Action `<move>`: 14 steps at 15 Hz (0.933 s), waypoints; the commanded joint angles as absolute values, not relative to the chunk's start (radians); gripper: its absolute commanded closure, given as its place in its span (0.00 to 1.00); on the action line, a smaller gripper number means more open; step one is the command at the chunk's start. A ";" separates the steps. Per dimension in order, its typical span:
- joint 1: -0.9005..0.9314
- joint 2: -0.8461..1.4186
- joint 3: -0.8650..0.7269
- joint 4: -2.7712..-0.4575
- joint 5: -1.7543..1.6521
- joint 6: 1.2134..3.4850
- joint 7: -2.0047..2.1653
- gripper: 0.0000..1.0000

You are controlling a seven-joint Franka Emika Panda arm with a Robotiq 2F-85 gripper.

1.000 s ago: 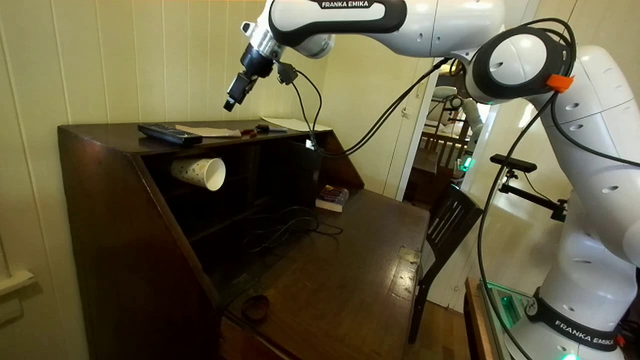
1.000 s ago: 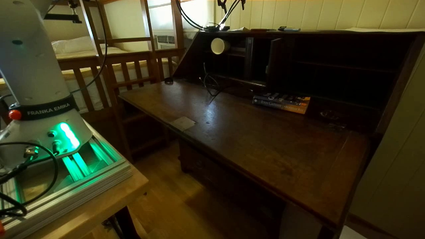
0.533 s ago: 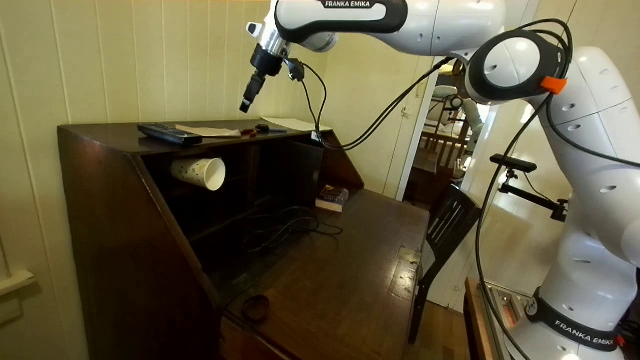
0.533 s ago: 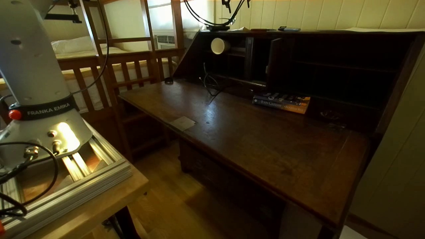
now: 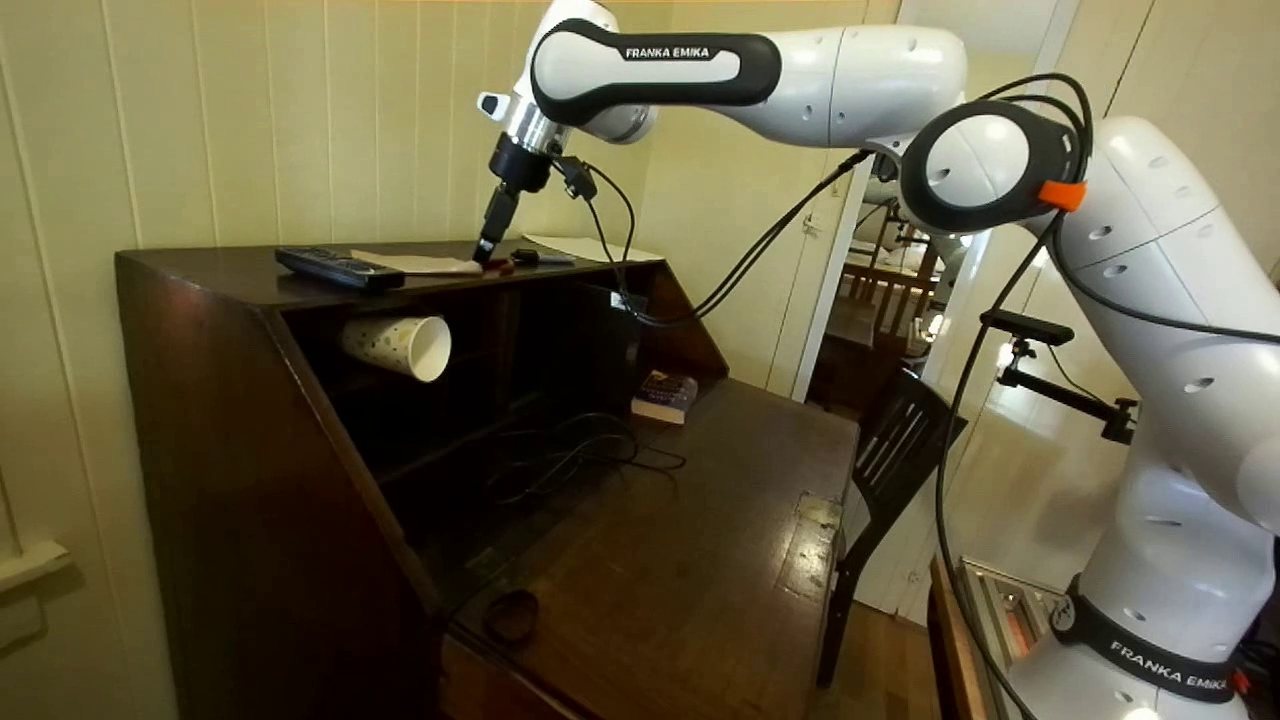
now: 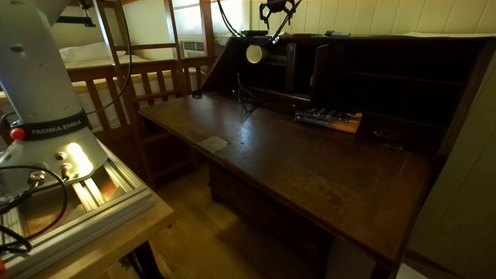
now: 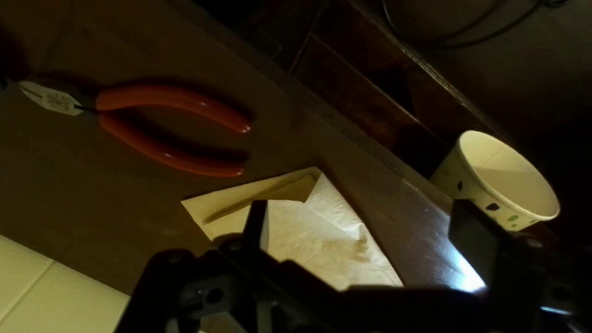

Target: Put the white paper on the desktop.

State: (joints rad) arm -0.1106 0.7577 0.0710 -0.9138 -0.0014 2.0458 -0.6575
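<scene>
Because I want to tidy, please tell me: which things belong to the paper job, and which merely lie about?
For the job:
folded white paper
desktop
gripper

Lying about:
red-handled pliers
spotted cup
book
black remote-like device
flat paper sheet

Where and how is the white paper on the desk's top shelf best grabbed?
The white paper is probably best pinched at the small raised pucker near its edge facing the cup, with the open gripper coming from above to straddle it. Most of the sheet appears nearly flat on the top shelf, offering little to pinch; the pucker seems to stand up.
</scene>
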 commanded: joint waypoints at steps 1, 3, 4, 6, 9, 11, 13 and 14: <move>-0.120 0.854 0.099 -0.779 0.046 2.060 -0.651 0.00; -0.122 0.891 0.107 -0.740 0.082 2.099 -0.606 0.00; -0.121 0.909 0.107 -0.720 0.095 2.122 -0.578 0.00; -0.122 0.936 0.105 -0.691 0.112 2.163 -0.533 0.00; -0.126 0.967 0.096 -0.655 0.117 2.196 -0.473 0.00; -0.122 0.977 0.076 -0.647 0.096 2.184 -0.419 0.02; -0.124 0.987 0.069 -0.642 0.093 2.178 -0.394 0.00; -0.125 0.992 0.069 -0.640 0.094 2.173 -0.388 0.00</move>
State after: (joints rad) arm -0.1256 0.9497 0.0763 -0.7010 0.0914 2.1906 -0.4281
